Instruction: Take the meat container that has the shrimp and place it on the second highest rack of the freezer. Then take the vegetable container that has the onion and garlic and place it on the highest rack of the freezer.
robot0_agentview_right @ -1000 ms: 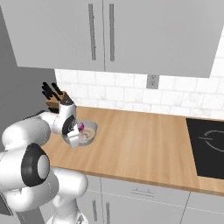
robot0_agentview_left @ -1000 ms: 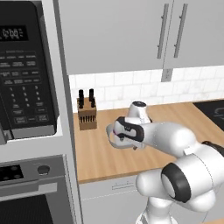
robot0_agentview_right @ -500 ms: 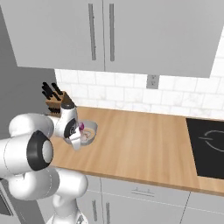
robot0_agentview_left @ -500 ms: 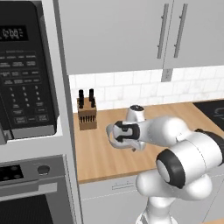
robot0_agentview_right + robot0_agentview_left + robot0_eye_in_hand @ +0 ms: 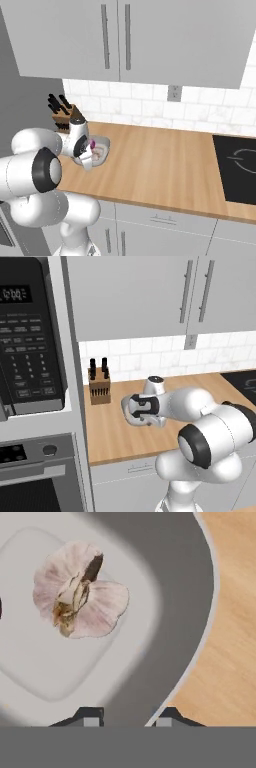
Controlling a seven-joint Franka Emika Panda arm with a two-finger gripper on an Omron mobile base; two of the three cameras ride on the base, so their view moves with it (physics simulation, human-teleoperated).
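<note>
The vegetable container (image 5: pixel 101 150) is a pale grey bowl-like tub on the wooden counter (image 5: pixel 160 165), just in front of the knife block. In the hand view a garlic bulb (image 5: pixel 80 589) lies on its floor, and its dark wall (image 5: pixel 175 602) curves past on the right. A purple piece, probably the onion (image 5: pixel 92 145), shows at its edge in the right base view. My gripper (image 5: pixel 128 714) sits over the tub's near rim, one fingertip inside and one at the outer edge, open around the wall. From the left, the hand (image 5: pixel 141 408) covers most of the tub (image 5: pixel 126 407).
A wooden knife block (image 5: pixel 99 387) stands against the tiled wall behind the tub. A black microwave (image 5: pixel 30 341) and an oven (image 5: pixel 35 471) fill the tall unit to the left. A black cooktop (image 5: pixel 237 165) lies at the counter's right end. Grey cabinets hang overhead.
The hand and tub have drifted slightly left in the left base view. The arm's elbow has risen slightly.
</note>
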